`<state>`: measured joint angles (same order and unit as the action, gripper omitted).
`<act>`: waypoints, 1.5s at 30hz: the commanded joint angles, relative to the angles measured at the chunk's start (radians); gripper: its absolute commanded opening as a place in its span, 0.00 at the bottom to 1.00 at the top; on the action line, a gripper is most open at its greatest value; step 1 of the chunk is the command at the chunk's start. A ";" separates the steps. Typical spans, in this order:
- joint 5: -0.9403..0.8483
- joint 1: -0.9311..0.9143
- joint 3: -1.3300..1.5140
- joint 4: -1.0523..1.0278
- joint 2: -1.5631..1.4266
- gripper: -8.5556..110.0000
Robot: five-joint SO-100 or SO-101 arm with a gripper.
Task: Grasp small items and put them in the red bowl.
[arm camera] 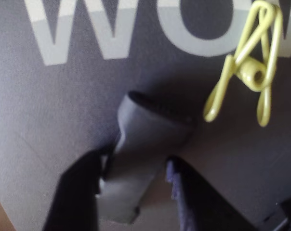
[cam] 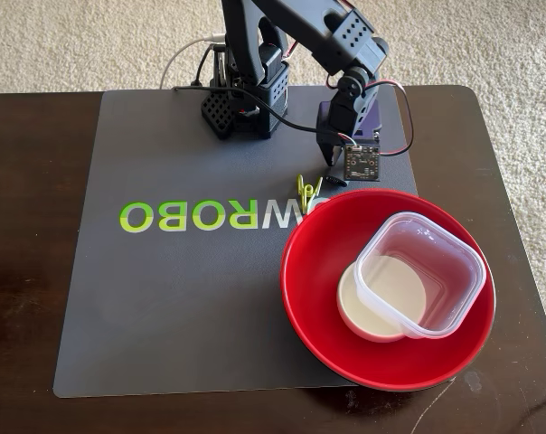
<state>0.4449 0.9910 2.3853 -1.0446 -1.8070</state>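
Straddling short black clip on grey mat, fingers stood apart, one each side, not yet clamped. Clip judged light, rigid plastic, smooth; best hold across narrow body. Yellow-green clip lay just beyond, springy wire, light. Farther off, red bowl on table held white bowl and clear tub, tub resting tilted over white bowl.

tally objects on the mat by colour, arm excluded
Red: 1, the red bowl
White: 1, the small white bowl inside it
Clear: 1, the plastic tub on the white bowl
Yellow-green: 1, the clip
Dark: 1, the short clip
Total: 5
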 commanded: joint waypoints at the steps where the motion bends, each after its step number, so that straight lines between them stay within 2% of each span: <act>1: 0.003 -0.015 0.006 0.002 0.009 0.07; 12: 0.020 -0.018 -0.118 -0.031 -0.195 0.07; 19: -0.005 -0.075 -0.448 -0.114 -0.230 0.07; 22: -0.049 -0.149 -0.670 -0.183 -0.161 0.07; 29: -0.124 -0.497 -0.999 -0.204 0.048 0.07; 33: -0.127 -0.612 -1.008 -0.210 0.158 0.07; 37: -0.118 -0.646 -0.916 -0.215 0.149 0.08; 41: -0.110 -0.657 -0.887 -0.204 0.152 0.28; 45: -0.109 -0.666 -0.897 -0.202 0.175 0.33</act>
<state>0.3283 0.3497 1.5002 -1.2548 -1.6291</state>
